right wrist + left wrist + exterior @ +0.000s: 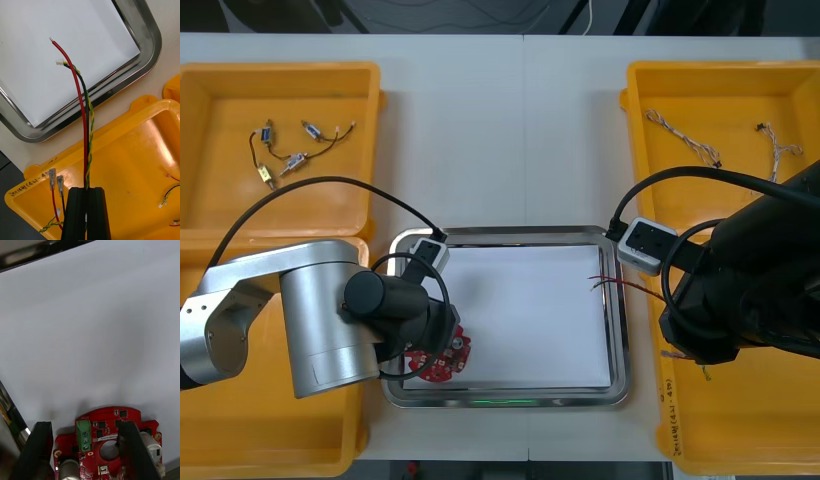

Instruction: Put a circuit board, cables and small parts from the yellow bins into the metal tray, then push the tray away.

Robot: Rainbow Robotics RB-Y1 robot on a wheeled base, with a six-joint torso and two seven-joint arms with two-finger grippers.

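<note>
Left arm (320,320), board (112,418), cables (84,127), white tray (520,232), table (500,130)

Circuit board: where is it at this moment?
In the front view the circuit board is at the near left corner of the metal tray, under the open left claw.

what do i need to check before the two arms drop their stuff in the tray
1. board over the white inside of the tray: ok
2. left pincer grip on the board: not ok, it is open
3. right pincer shut on the cables: ok
4. free cable ends past the tray rim, over the white: ok
5. right pincer itself over the tray: not ok, it is above the yellow bin
</note>
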